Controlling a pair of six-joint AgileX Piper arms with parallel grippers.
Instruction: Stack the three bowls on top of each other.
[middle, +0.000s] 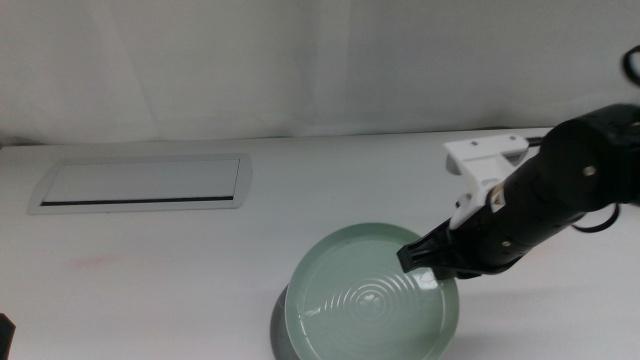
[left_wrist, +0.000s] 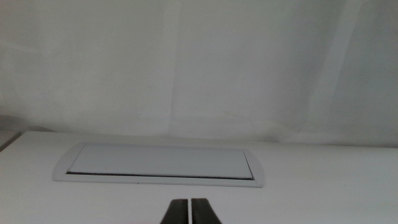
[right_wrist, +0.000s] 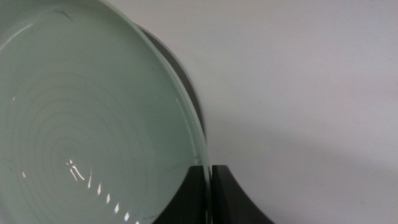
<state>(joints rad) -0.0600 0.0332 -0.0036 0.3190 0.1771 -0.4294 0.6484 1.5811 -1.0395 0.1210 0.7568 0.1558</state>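
Glossily ringed mint bowl (middle: 365, 300) held above grey bowl (middle: 281, 330), right hand (middle: 425, 255) pinching rim.

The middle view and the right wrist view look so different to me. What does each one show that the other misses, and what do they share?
Only the middle view shows the white panel with a dark slot, part of the dark right arm with its white bracket, and most of the mint green bowl's outline.

Only the right wrist view shows up close that the right gripper has its fingers shut on the mint green bowl's rim.

Both show the mint green bowl held above the grey bowl, whose darker edge peeks out beneath it, and the white table. No white bowl is visible.
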